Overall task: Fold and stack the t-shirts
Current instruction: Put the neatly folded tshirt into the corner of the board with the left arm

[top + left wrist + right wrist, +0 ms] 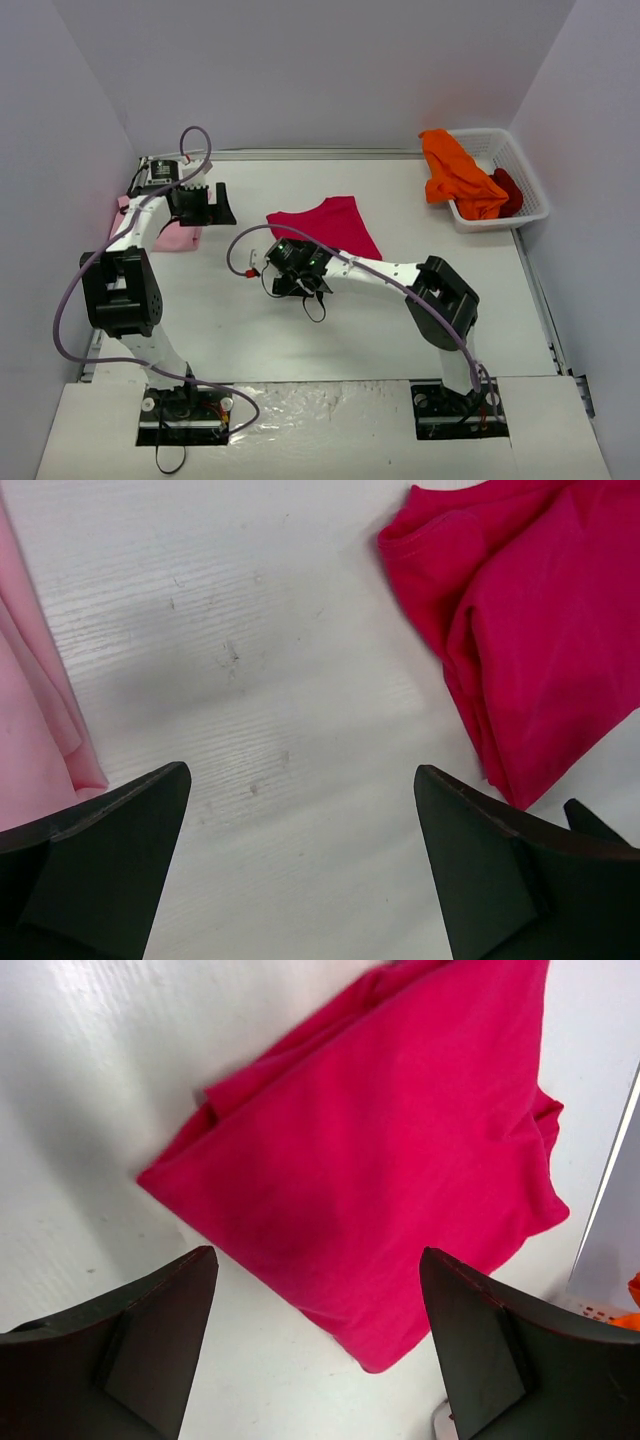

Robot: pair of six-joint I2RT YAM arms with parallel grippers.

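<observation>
As seen from above, the crimson-magenta t-shirt [330,225] lies folded near the middle of the white surface [300,340], its near edge the wider and its near corner pointing toward the right arm. The right gripper [292,270] hangs by that near edge, jaws spread wide and holding nothing. In its wrist view, the right gripper [320,1255] frames the crimson-magenta t-shirt [380,1180] as a slanted slab with one folded corner at the left and another reaching in between the fingertips.

The left gripper [205,205] stands toward the far left, jaws fully apart and holding nothing. Its wrist view shows the left gripper [302,775] over bare surface, with the hem of the pale pink t-shirt [30,710] at one side and a rounded fold of the crimson-magenta t-shirt [540,630] at the other; neither cloth touches the fingers.

The pale pink t-shirt [178,236] lies against the left wall, partly hidden by the left arm. The white mesh basket [500,222] sits in the far right corner beside the right wall, with the bright orange t-shirt [455,175] draped over its left rim and the dark red t-shirt [508,190] inside. Broad bare surface stretches between the crimson-magenta t-shirt and the arm bases.
</observation>
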